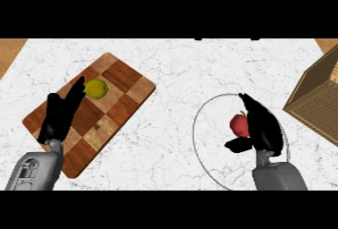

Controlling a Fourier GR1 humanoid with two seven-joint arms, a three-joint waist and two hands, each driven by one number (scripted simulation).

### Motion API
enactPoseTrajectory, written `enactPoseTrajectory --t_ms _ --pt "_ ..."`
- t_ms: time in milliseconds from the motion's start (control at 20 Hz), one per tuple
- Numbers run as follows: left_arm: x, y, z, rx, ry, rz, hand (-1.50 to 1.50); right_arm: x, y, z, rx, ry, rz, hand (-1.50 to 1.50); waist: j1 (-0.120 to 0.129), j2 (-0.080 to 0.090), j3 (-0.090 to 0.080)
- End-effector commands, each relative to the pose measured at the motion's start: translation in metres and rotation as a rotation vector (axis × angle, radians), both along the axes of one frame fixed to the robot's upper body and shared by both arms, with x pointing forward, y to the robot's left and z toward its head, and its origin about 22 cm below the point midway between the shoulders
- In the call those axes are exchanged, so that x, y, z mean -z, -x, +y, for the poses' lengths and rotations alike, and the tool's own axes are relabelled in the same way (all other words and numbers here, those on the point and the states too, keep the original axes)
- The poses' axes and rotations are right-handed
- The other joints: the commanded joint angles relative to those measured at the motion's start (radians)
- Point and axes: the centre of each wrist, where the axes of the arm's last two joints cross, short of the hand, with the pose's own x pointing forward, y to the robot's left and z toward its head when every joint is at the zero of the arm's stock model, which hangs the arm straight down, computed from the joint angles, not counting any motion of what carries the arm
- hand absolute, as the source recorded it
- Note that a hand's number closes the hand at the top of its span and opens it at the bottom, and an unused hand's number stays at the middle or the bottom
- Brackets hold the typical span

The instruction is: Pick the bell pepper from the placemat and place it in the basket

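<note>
Desk [171, 67] is showing as white marble with faint grey veining, with wood-toned strips at the upper corners of the frame. At left a rectangular checkered board [116, 100] in light and dark brown squares is lying diagonally; a small rounded yellow-green fruit [97, 88] is sitting on its upper part. At centre right a round placemat [198, 134], nearly the same marble tone as the desk and marked by a thin grey outline, is lying flat. A woven tan basket [317, 100], boxy with ribbed walls, is occupying the right edge of the frame, apart from the placemat. The bell pepper [239, 125], red, glossy and rounded with a small stem at its top, is sitting on the placemat, near its centre. The right hand [264, 129] is coming up from the lower edge on a grey forearm, its straight fingers [254, 109] extending along the pepper's right side and above it, the thumb [235, 144] jutting left just below the pepper; the fingers are not closing round it. The left hand [59, 116] is resting over the board at left, fingers [76, 91] straight and pressed together, tips just beside the yellow-green fruit.
</note>
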Motion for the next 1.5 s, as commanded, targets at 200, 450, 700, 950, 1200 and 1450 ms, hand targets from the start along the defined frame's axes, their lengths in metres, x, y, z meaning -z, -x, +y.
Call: enactPoseTrajectory --t_ms 200,450,700,950,1200,1450 --pt "-0.006 0.011 0.018 0.019 -0.003 0.011 0.00 0.015 0.004 -0.007 -0.065 0.153 -0.027 1.50 0.002 0.000 0.000" --pt "0.003 -0.004 0.003 -0.005 0.011 0.010 0.00 -0.001 0.000 -0.003 -0.083 0.250 -0.049 1.50 -0.003 0.000 0.000" --pt "-0.007 -0.005 0.001 -0.016 0.006 0.016 0.00 0.032 0.058 -0.009 -0.688 0.348 0.072 1.50 -0.016 -0.009 -0.001" --pt "-0.001 0.004 0.022 -0.043 -0.010 0.006 0.00 0.024 0.102 -0.026 -1.097 0.433 0.057 1.50 -0.028 -0.012 -0.002" --pt "-0.001 0.001 0.003 -0.043 0.011 0.012 0.00 -0.022 0.133 -0.064 -1.126 0.209 -0.054 1.50 -0.046 -0.007 0.000" --pt "0.006 0.013 0.024 -0.062 -0.012 0.024 0.00 -0.063 0.162 -0.072 -1.120 -0.059 -0.091 1.50 -0.054 -0.007 -0.001"
